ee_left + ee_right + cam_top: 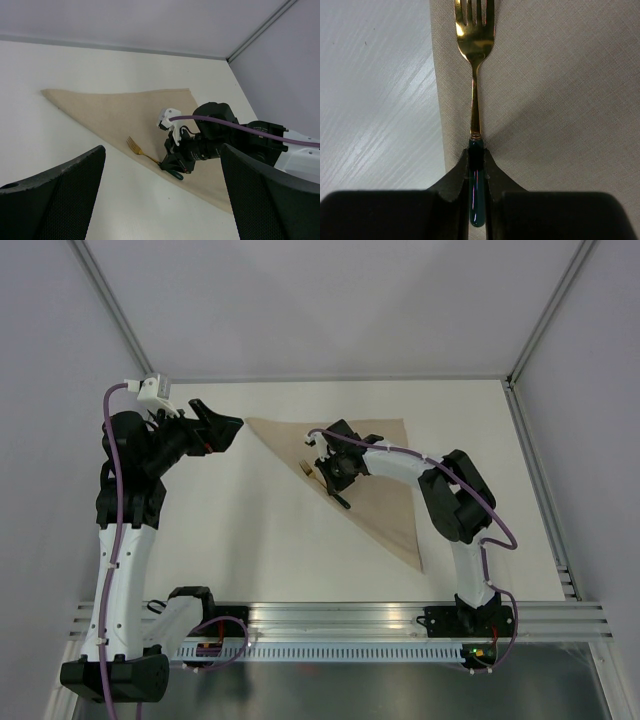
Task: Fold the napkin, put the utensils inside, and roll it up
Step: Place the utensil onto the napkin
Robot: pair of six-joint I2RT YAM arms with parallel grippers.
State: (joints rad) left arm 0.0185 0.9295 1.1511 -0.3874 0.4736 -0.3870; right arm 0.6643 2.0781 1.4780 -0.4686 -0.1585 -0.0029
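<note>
Gripping dark-green handle of gold metal fork (pixel 474 60), right gripper (pixel 476 159) clamped narrow, centre frame in top view. Fork lies on beige-tan cloth napkin (pixel 385 515), folded into triangle, just inside its long diagonal edge. Left gripper (pixel 222 430) spread wide, empty, upper left over white table (pixel 230 530), near napkin's left corner.

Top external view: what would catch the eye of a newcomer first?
A beige napkin, folded into a triangle, lies on the far half of the white table. On its diagonal edge rests a gold fork with a dark green handle, which the right arm pinches in shut jaws. The left arm hovers left of the cloth, jaws wide open.
</note>
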